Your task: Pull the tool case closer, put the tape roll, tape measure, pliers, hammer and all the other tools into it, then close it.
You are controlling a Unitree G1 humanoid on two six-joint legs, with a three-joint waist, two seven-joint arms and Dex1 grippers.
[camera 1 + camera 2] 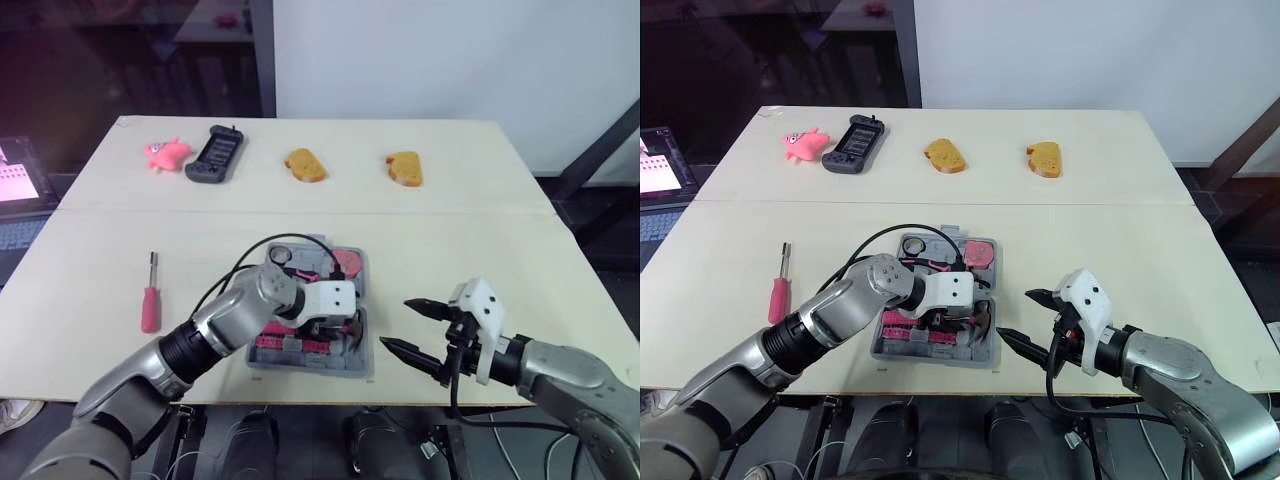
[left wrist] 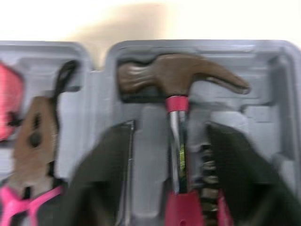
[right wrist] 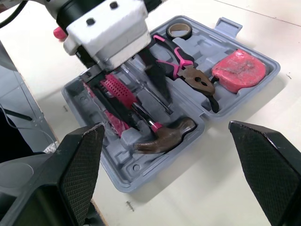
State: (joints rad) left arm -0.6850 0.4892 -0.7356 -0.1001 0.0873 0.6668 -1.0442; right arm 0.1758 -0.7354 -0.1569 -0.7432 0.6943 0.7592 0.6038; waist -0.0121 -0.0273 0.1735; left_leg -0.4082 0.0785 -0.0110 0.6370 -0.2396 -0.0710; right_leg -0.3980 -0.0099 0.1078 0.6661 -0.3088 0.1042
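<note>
The grey tool case [image 1: 310,366] lies open near the table's front edge. In it are a tape roll [image 3: 179,31], pink-handled pliers [image 3: 186,70], a pink tape measure [image 3: 240,70] and a hammer [image 2: 178,80]. My left gripper [image 1: 335,335] hangs low over the case, open, one finger on each side of the hammer's handle. My right gripper [image 1: 398,323] is open and holds nothing, just right of the case above the table. A pink-handled screwdriver [image 1: 150,300] lies on the table to the left of the case.
Along the far side of the table are a pink toy [image 1: 165,153], a black handheld device [image 1: 215,155] and two pieces of bread [image 1: 305,165] [image 1: 405,168]. The table's front edge runs just below the case.
</note>
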